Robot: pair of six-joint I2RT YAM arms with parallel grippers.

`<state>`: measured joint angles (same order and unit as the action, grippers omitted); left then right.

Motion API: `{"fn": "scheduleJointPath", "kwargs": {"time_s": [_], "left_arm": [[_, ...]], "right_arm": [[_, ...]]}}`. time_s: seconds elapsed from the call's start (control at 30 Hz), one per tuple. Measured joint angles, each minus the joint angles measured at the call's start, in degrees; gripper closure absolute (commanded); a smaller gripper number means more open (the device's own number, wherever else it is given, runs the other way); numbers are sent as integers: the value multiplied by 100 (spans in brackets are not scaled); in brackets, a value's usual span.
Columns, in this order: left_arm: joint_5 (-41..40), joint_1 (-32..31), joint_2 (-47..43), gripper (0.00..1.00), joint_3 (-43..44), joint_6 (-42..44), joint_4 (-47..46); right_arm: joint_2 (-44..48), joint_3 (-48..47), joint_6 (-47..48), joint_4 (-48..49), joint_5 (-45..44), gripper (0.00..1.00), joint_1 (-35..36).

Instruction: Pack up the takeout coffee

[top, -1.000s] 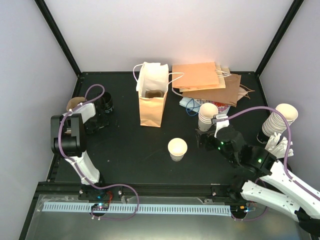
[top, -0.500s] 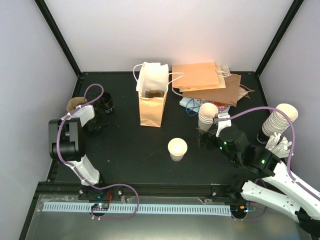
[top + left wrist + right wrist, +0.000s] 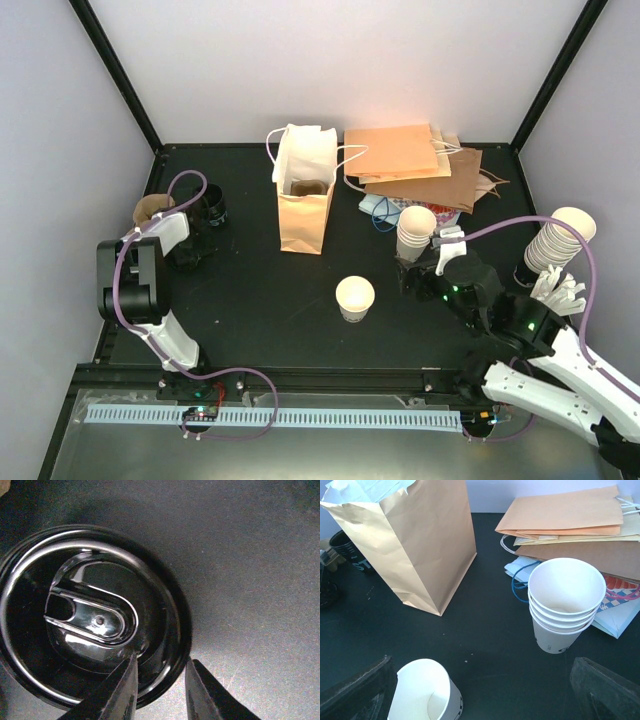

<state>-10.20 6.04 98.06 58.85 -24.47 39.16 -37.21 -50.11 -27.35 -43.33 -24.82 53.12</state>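
I see no finished coffee yet, so I judge I am at the lid step. The single cup [image 3: 354, 297] stands open, without cover, in front of the bag [image 3: 305, 205] and a little to its right. The lid [image 3: 95, 620] that I want lies far to the left of the bag. My left gripper [image 3: 160, 667] is narrowed across its rim, one finger [image 3: 122, 692] inside and the other outside, and it looks to pinch the rim. My right gripper [image 3: 481, 680] is spread wide and holds nothing. It hovers to the right of the bag, between the cup and the cup stack [image 3: 565, 605]. The danger I see is this thin grip. The rim is smooth and shiny, so the lid may turn between the fingers or slip out when I lift it. I cannot tell if a second lid is nested under it; if so, both may come up together. Later, the cup looks light and nothing holds it, so pressing the lid from above may tip it over.
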Motion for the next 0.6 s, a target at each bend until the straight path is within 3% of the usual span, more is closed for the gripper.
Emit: {"fn": "scheduleJointPath", "kwargs": {"time_s": [0.2,0.33,0.6], "left_arm": [[22,0,4,79,0,0,-2],[42,0,92,87,0,-2,0],[446,-44,-304,91,-391,-68,-76]], "right_arm": [[90,0,0,-2,35,3,0],[157,0,0,-4,72,3,0],[177,0,-2,-9,144,3,0]]}}
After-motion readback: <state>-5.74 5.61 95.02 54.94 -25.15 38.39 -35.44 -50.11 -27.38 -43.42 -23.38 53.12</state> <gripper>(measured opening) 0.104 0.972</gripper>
